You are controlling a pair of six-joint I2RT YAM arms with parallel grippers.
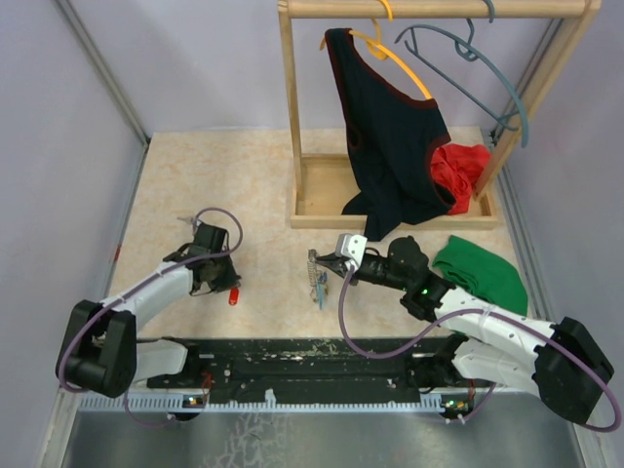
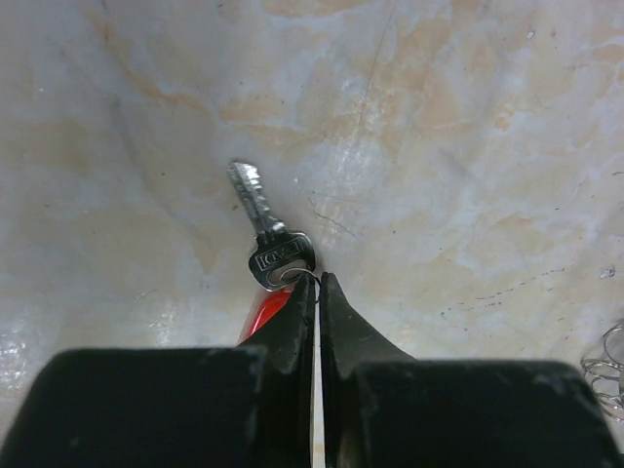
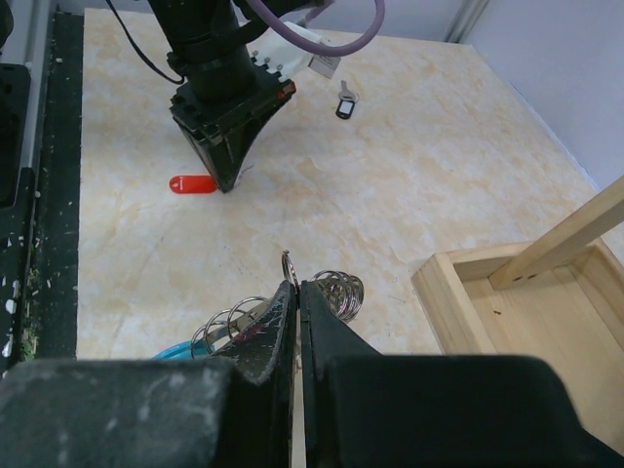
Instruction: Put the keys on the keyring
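Marbled beige tabletop (image 1: 263, 185), glossy, left gripper (image 2: 317, 281) pressed together at the flat silver key (image 2: 263, 239) with red plastic tag (image 2: 265, 310) -- right gripper (image 3: 297, 285) pinched on springy coiled-wire keyring (image 3: 336, 291) mid-table

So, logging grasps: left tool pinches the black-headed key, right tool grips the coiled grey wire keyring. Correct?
Not quite: the left wrist view shows the left tool pinching the silver metal key with the red plastic tag instead. The right tool does grip the coiled grey wire keyring.
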